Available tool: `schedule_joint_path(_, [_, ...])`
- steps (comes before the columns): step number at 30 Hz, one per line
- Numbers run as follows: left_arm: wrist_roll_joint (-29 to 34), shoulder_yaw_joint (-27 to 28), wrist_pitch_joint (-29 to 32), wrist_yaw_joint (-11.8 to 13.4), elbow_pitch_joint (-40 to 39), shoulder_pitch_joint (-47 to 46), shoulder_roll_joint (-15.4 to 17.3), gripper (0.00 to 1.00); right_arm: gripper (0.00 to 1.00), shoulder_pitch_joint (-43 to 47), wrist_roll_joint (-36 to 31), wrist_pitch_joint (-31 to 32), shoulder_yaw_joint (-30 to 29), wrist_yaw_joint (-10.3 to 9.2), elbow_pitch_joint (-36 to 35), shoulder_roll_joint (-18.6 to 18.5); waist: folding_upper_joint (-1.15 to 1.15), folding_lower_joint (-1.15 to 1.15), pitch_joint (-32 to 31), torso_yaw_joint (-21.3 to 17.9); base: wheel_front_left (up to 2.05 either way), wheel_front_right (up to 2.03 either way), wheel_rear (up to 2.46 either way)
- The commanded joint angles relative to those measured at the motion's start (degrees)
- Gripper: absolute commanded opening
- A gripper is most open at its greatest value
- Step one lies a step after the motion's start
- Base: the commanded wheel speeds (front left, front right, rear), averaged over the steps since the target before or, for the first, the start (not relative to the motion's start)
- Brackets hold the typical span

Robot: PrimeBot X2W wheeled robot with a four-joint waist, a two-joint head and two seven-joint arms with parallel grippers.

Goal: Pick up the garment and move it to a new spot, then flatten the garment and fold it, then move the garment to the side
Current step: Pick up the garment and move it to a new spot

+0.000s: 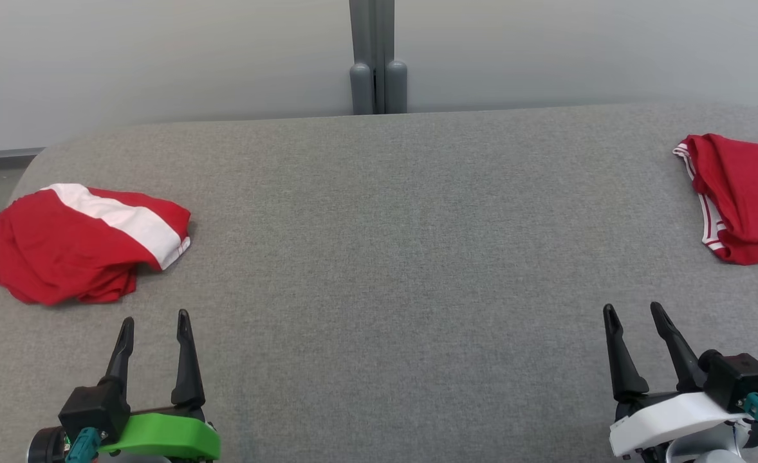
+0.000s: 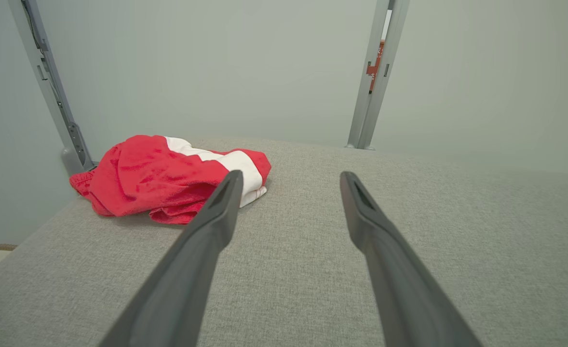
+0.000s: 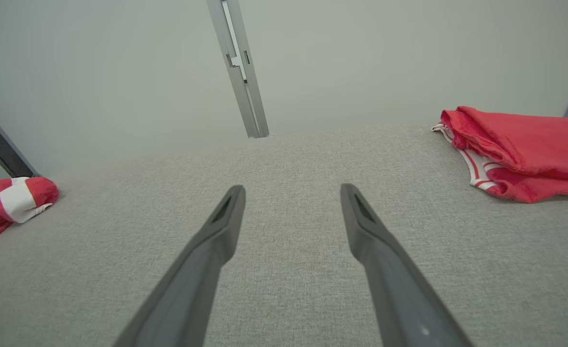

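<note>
The crumpled red garment (image 1: pixel 83 244) lies at about 9 o'clock on the grey padded table (image 1: pixel 379 270), right against its left edge. The left gripper (image 1: pixel 155 318) sits just short of it at 7 o'clock with its fingers spread and nothing between them. The right gripper (image 1: pixel 632 307), at 5 o'clock, is equally spread and bare.

The likeliest slip is a shallow pinch. The heap is several layers deep, so catching only the top fold would trail the rest, and being so close to the edge it could drag off the table. A second risk is confusion with the folded red garment (image 1: pixel 746 199) at 2 o'clock, which looks already done and should stay put.

The heap's long axis runs roughly 9-to-3, tipped slightly toward 2. Its white band (image 1: pixel 121 218) crosses it from 10 to 4 o'clock. It is too bunched to say which end is collar or hem.
</note>
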Motion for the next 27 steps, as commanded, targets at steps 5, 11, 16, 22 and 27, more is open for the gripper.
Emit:
schedule_joint_path(5, [0.0, 0.8, 0.0, -0.2, 0.1, -0.6, 0.1, 1.00, 1.00, 0.1, 0.4, -0.2, 0.8, -0.08, 0.3, -0.1, 0.00, 0.01, 0.2, 2.4, 0.00, 0.00, 0.00])
schedule_joint_path(11, [0.5, 1.8, 0.0, -0.1, -0.3, -0.2, 0.1, 1.00, 1.00, -0.1, 0.6, -0.2, 1.6, -0.08, 0.5, 0.1, 0.00, 0.01, 0.4, 6.3, 0.00, 0.00, 0.00])
schedule_joint_path(16, [0.8, 2.9, 0.0, -0.3, -0.5, 0.3, 0.1, 1.00, 1.00, 0.0, 0.4, -0.2, 2.1, -0.08, 0.4, 0.2, 0.00, 0.01, 0.3, 10.6, 0.00, 0.00, 0.00])
schedule_joint_path(22, [0.7, 4.0, 0.0, -0.2, -0.7, 1.3, 0.1, 1.00, 1.00, -0.2, 0.4, -0.2, 2.8, -0.08, 0.6, -0.1, 0.00, 0.01, 0.5, 16.8, 0.00, 0.00, 0.00])
schedule_joint_path(27, [0.2, 4.1, 0.0, 0.1, -0.9, 1.7, 0.1, 1.00, 1.00, -0.4, 0.4, -0.2, 3.0, -0.08, 0.6, -0.4, 0.00, 0.01, 1.0, 20.8, 0.00, 0.00, 0.00])
